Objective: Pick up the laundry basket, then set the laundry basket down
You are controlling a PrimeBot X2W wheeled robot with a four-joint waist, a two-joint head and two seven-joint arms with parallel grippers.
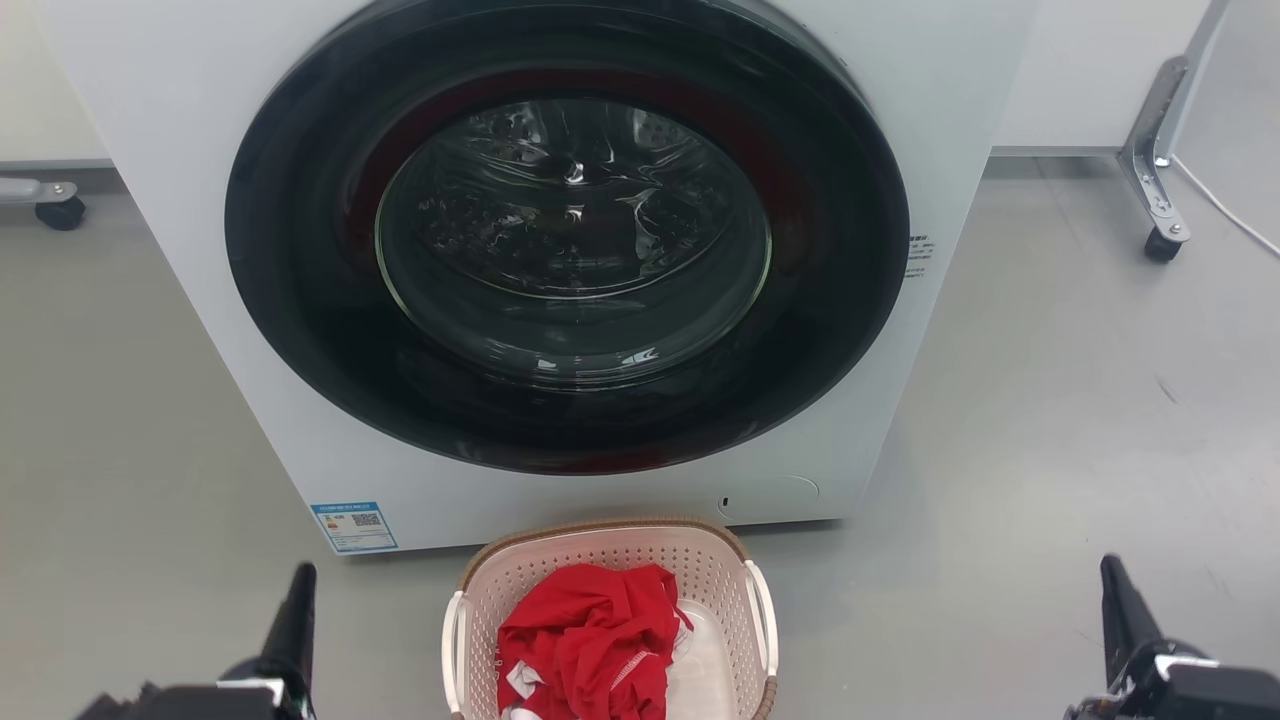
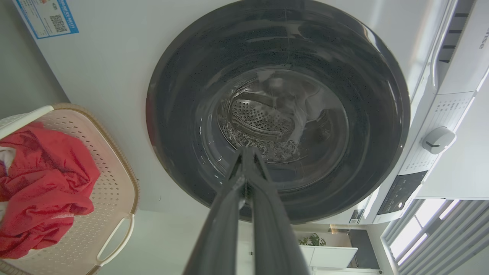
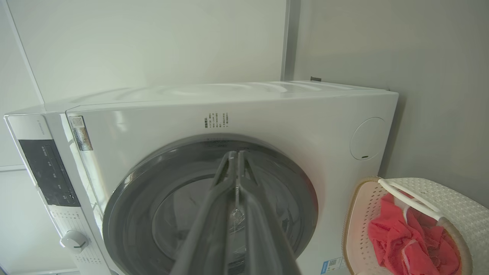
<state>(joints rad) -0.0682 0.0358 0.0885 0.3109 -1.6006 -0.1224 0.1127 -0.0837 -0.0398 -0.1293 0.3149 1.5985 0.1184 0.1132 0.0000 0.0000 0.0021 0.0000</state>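
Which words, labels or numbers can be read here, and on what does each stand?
No text reads in full.
Blue sticker on the washing machine: too small.
Small print beside the door: too small.
Control panel: blurred.
Letters at the machine's top edge: cut off, perhaps "se".

We see the laundry basket (image 1: 560, 572) upright on the floor (image 1: 1050, 450), just before the washing machine (image 1: 420, 500). It is cream perforated plastic with a brown woven-look rim (image 1: 610, 523) and white side handles (image 1: 765, 605), and holds crumpled red cloth (image 1: 590, 630).
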